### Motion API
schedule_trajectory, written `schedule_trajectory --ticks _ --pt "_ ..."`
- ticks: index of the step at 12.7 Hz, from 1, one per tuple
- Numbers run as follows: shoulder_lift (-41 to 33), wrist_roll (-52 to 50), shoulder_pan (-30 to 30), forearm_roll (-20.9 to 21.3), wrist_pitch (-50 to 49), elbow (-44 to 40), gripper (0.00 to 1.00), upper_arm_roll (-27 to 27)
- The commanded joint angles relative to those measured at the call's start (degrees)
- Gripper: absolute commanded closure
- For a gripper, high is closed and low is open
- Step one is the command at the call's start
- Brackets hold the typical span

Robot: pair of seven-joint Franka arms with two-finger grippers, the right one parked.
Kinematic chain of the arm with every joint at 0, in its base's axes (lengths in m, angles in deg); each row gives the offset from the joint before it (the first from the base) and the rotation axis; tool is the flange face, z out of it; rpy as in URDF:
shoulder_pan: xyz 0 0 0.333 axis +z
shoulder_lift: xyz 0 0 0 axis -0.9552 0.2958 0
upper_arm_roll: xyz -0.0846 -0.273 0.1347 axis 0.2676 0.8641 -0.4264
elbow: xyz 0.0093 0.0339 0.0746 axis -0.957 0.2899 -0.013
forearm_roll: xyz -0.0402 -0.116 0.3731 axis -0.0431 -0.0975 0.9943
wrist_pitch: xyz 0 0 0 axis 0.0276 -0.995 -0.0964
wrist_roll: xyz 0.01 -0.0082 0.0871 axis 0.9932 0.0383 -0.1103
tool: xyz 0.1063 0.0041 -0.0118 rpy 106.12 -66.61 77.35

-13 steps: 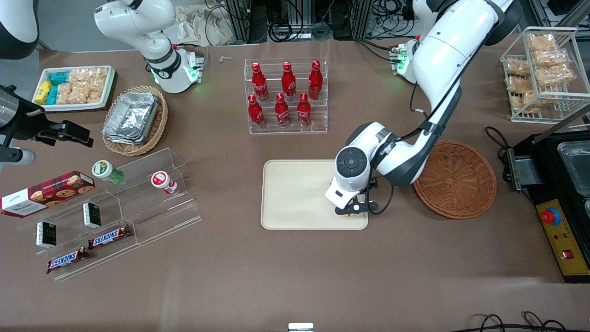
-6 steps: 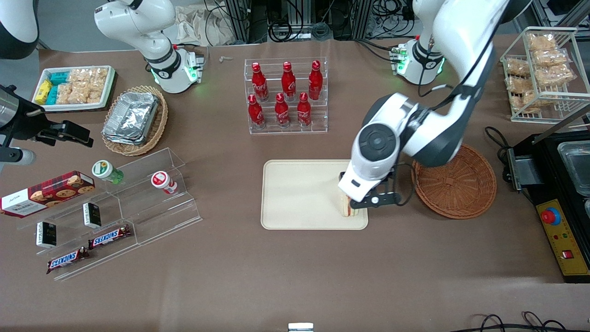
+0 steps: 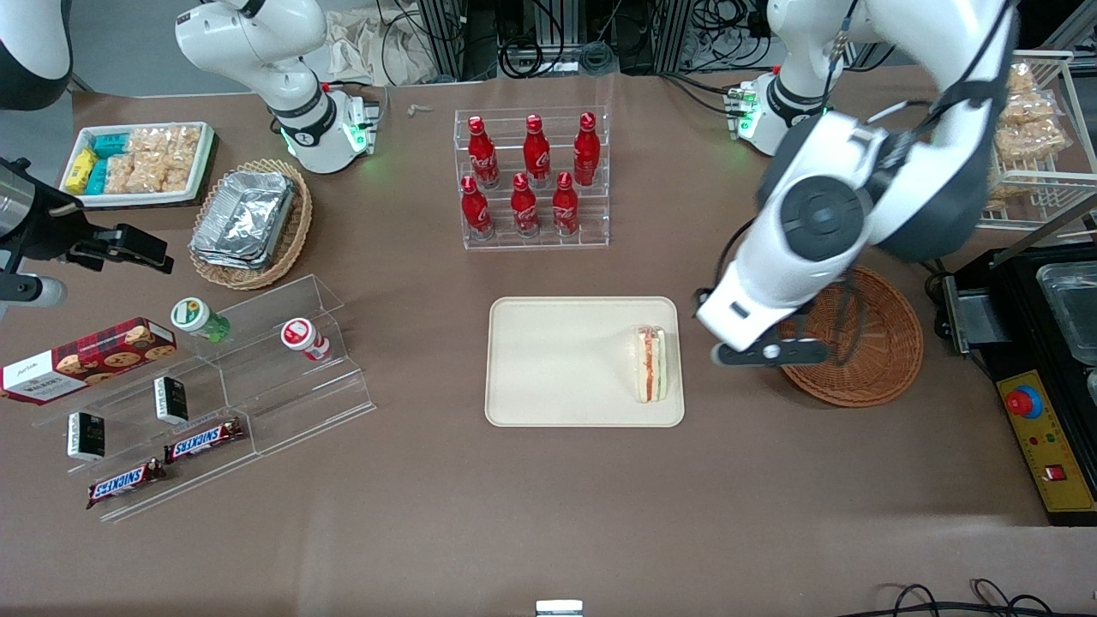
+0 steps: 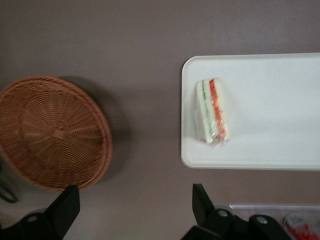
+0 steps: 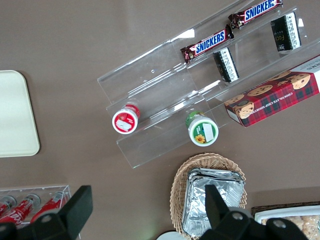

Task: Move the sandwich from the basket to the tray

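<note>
The sandwich [image 3: 651, 363] [image 4: 213, 110], a wrapped white wedge with red and green filling showing, lies on the cream tray [image 3: 557, 360] [image 4: 270, 145] near the tray end closest to the basket. The reddish-brown wicker basket [image 3: 866, 351] [image 4: 50, 132] stands empty beside the tray. My left gripper [image 3: 758, 351] [image 4: 135, 207] hangs open and empty above the bare table strip between the tray and the basket, raised well clear of both.
A clear rack of red bottles [image 3: 531, 176] stands farther from the front camera than the tray. A black machine [image 3: 1041, 360] and a wire rack of snack bags [image 3: 1020, 137] sit at the working arm's end. Stepped acrylic shelves [image 3: 214, 386] lie toward the parked arm's end.
My gripper rose from the sandwich on the tray and moved toward the basket. The sandwich, hidden under the gripper before, now lies in full view.
</note>
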Motion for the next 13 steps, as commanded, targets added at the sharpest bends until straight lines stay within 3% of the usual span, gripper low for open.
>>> schedule_trajectory --ticks 1,2,8,13 --pt "-7.3 11.4 -1.0 -7.2 -2.6 1.4 0.0 -9.6" --pt "-9.1 15.4 -1.4 -8.9 -2.8 1.6 0.0 -13.3" --pt "-18.6 31.9 -1.3 -10.7 -4.5 4.2 0.0 -25.9" --pt "-22.4 32.0 -1.2 -8.2 -3.2 7.9 0.0 -26.8"
